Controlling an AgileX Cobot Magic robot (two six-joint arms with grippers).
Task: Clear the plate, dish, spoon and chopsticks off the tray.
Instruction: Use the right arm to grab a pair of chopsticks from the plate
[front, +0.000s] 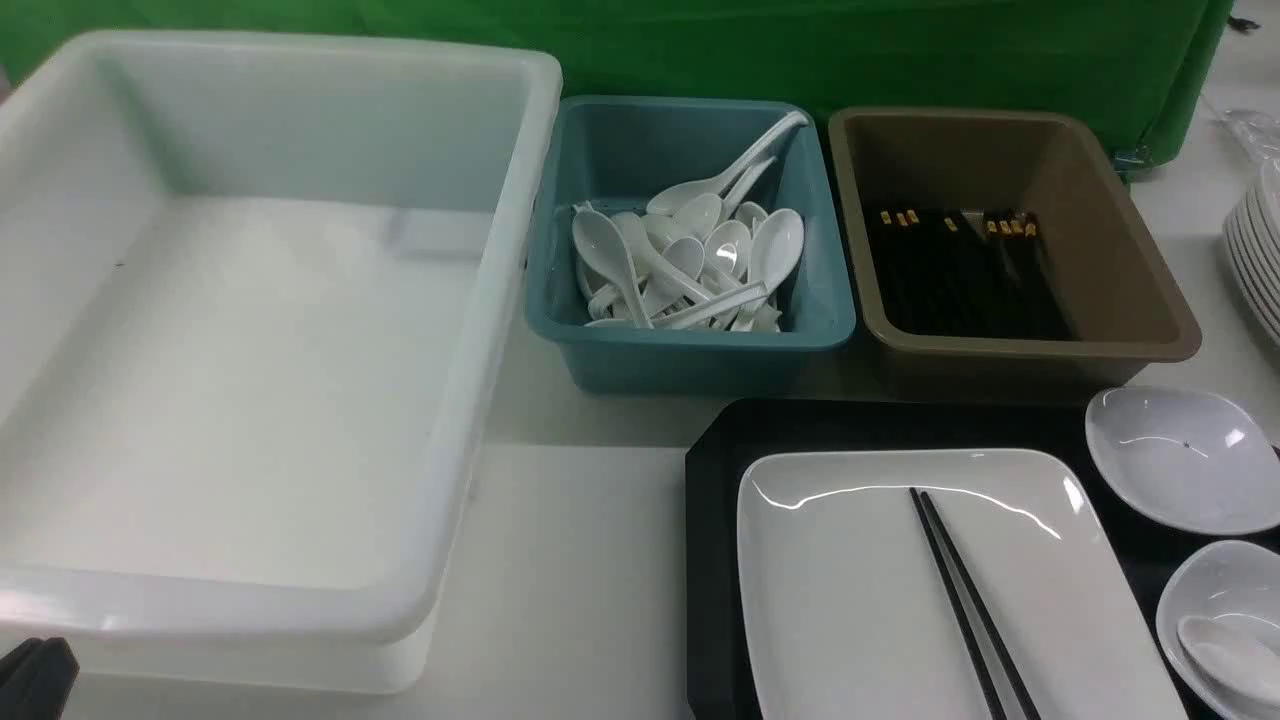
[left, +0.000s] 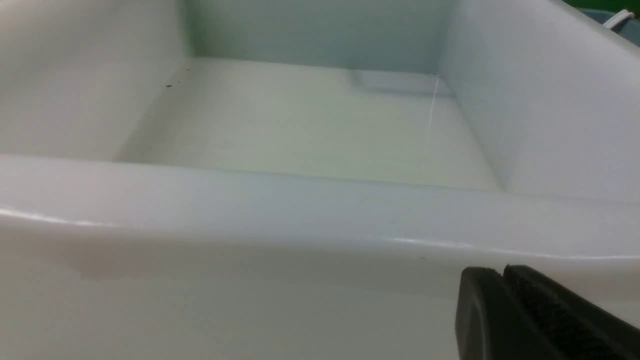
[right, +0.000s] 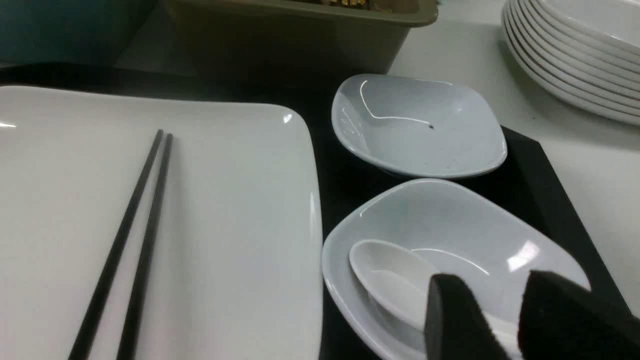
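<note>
The spoon (right: 395, 280) lay in the nearer small bowl (right: 450, 210) at the right end of the tray (right: 530, 170), beside the plate (right: 240, 200) bearing the chopsticks (right: 135, 240). Its handle lay beyond the right fingers (right: 455, 320), which stood apart, raised, short of the bowl. They did not grip it. The left fingers (left: 550, 320) were closed together, raised before the white tub (left: 300, 200).

wht tub (front: 300, 130) | blue spoon bin (front: 690, 372) | brn stick bin (front: 1000, 372) | plate stack (front: 1255, 260)

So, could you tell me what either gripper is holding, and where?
Nothing: the right gripper is part open and empty, short of the spoon; the left gripper is shut and empty.
</note>
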